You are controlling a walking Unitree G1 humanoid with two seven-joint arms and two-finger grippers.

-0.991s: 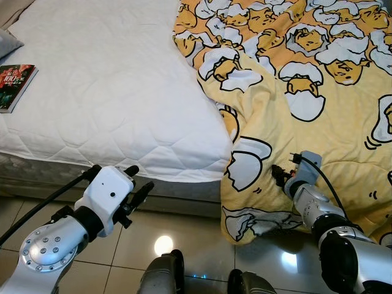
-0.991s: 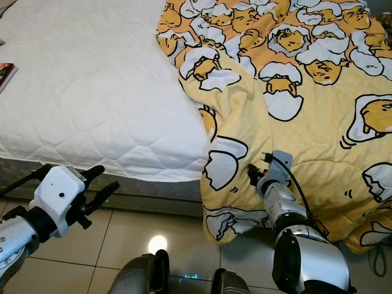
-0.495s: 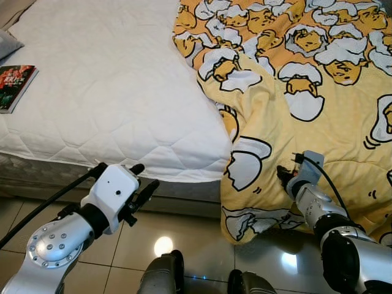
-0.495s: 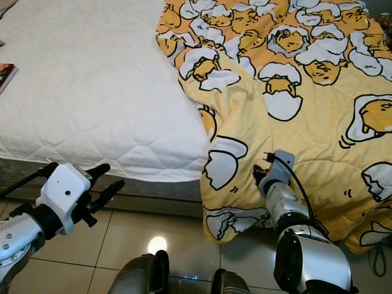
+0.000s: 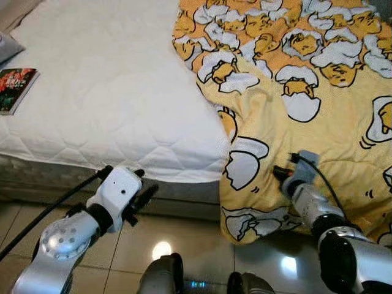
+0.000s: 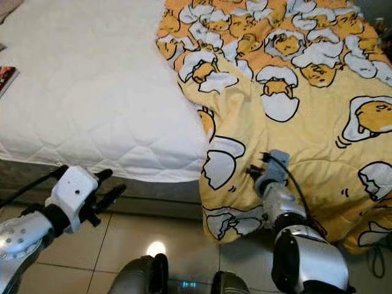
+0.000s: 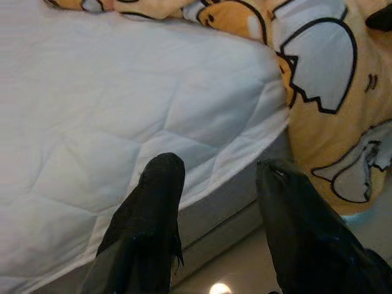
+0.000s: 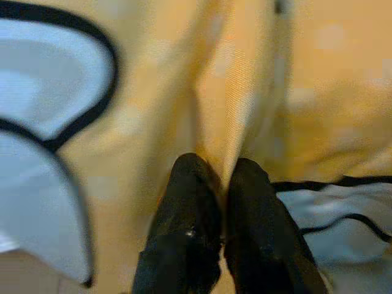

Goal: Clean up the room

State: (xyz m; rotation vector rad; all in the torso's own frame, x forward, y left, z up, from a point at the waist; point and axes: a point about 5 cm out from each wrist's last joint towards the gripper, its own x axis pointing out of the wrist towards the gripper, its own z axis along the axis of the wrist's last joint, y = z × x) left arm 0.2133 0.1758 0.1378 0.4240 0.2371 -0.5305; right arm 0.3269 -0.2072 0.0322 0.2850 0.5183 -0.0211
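A yellow blanket (image 5: pixel 318 79) printed with egg cartoons covers the right half of the bed and hangs over its front edge toward the floor. My right gripper (image 5: pixel 279 174) is low on the hanging part, shut on a fold of the blanket (image 8: pixel 245 104); the fabric runs up from between the two fingers. My left gripper (image 5: pixel 144 182) is open in front of the mattress (image 5: pixel 104 92) edge, holding nothing. In the left wrist view its two fingers (image 7: pixel 160 184) stand apart, pointing at the mattress corner.
The bare white quilted mattress fills the left half of the bed. A book (image 5: pixel 15 89) with a dark cover lies near its left edge. A grey bed base (image 5: pixel 37 171) runs below. The glossy tiled floor (image 5: pixel 196 236) reflects a lamp.
My left arm has crept a little right and lower along the bed's front edge, still open. My right gripper keeps its hold on the blanket. The view has shifted slightly.
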